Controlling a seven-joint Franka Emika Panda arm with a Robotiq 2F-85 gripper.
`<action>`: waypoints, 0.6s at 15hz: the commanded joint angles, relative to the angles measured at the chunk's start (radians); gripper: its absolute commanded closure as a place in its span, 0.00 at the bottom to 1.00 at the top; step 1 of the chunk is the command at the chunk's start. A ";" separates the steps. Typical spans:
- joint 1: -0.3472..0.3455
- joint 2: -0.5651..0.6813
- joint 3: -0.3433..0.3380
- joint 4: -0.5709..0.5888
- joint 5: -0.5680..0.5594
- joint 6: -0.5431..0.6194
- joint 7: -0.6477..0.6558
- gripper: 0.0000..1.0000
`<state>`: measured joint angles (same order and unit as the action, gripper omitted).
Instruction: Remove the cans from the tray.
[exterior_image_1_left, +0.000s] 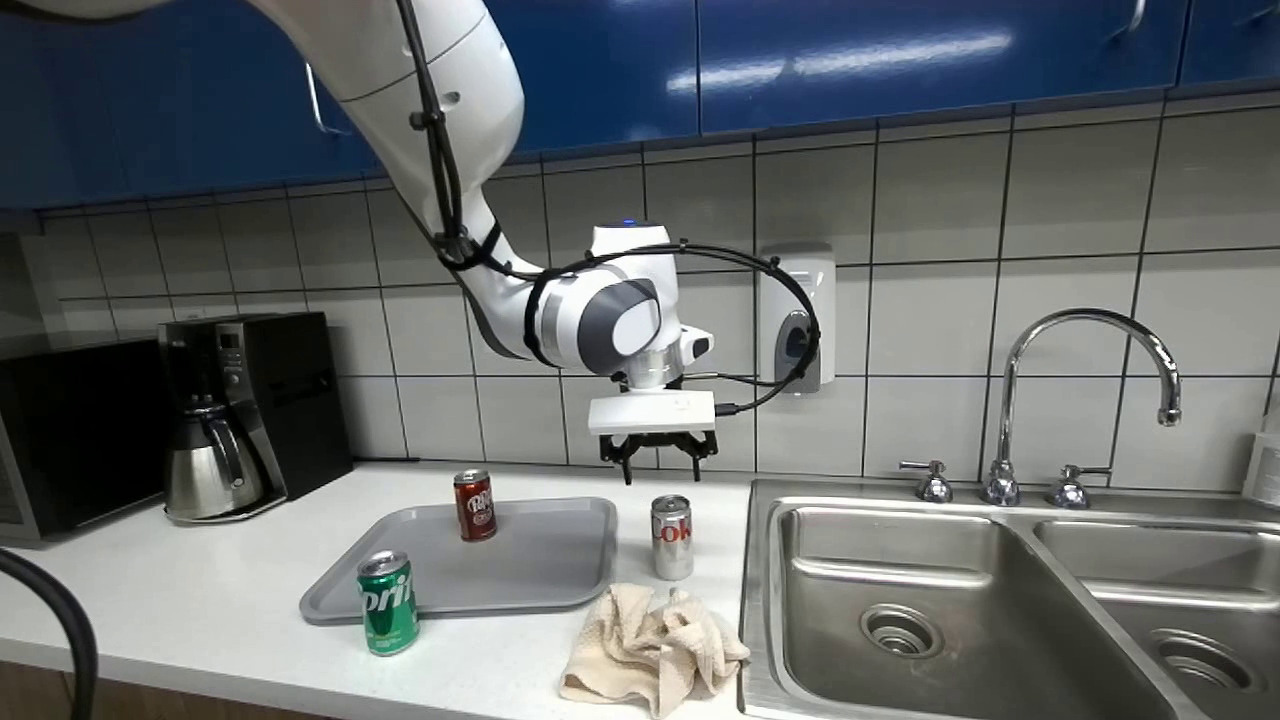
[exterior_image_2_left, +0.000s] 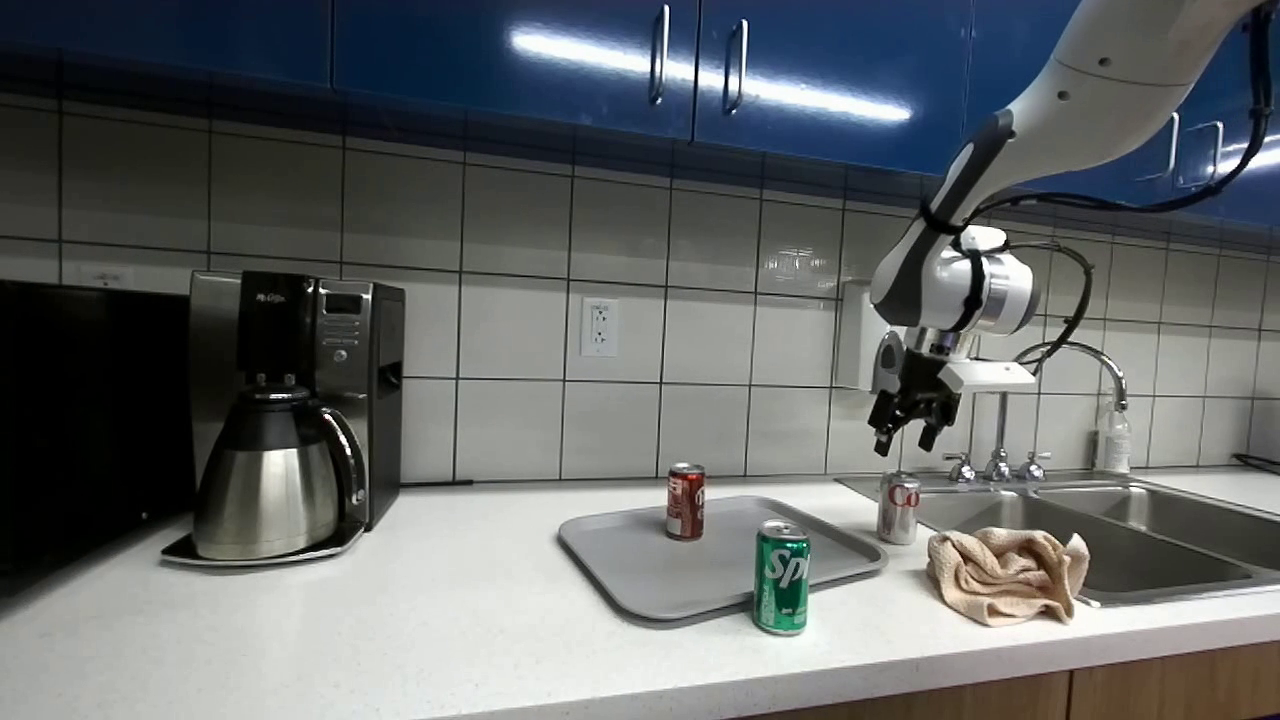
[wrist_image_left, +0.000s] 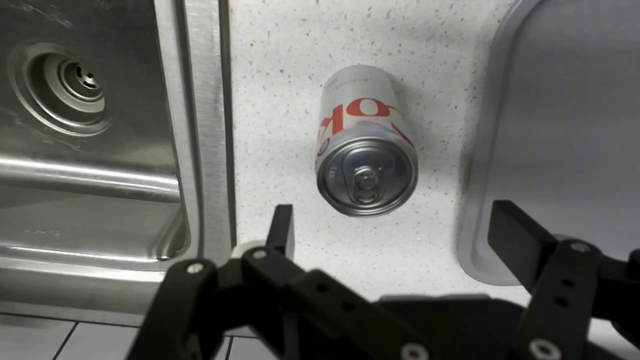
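The dark red can (exterior_image_1_left: 475, 506) stands upright on the grey tray (exterior_image_1_left: 540, 580), toward its back; both also show in an exterior view, the can (exterior_image_2_left: 685, 502) and the tray (exterior_image_2_left: 650, 575). The green can (exterior_image_1_left: 388, 603) stands upright on the counter at the tray's front edge (exterior_image_2_left: 781, 578). The silver-white can (exterior_image_1_left: 672, 538) stands upright on the counter between tray and sink (exterior_image_2_left: 898, 508). My gripper (exterior_image_1_left: 662, 478) is open and empty above and behind this can (exterior_image_2_left: 905, 440). In the wrist view the can (wrist_image_left: 365, 145) lies ahead of the open fingers (wrist_image_left: 392, 215), not touched by them; the tray (wrist_image_left: 565, 125) is at right.
A crumpled beige towel (exterior_image_1_left: 655, 650) lies in front of the silver-white can, beside the steel sink (exterior_image_1_left: 762, 600). A faucet (exterior_image_1_left: 1005, 420) rises behind the sink. A soap dispenser (exterior_image_1_left: 800, 290) hangs on the tiled wall. A coffee maker with a steel pot (exterior_image_2_left: 270, 490) stands to the left of the tray.
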<state>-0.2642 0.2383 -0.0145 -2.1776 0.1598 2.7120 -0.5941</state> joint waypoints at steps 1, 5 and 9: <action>-0.004 -0.084 0.022 -0.074 0.036 0.010 -0.058 0.00; 0.033 -0.121 0.021 -0.108 0.027 0.011 -0.053 0.00; 0.081 -0.143 0.025 -0.133 0.014 0.013 -0.038 0.00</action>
<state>-0.2083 0.1435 0.0037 -2.2637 0.1709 2.7120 -0.6148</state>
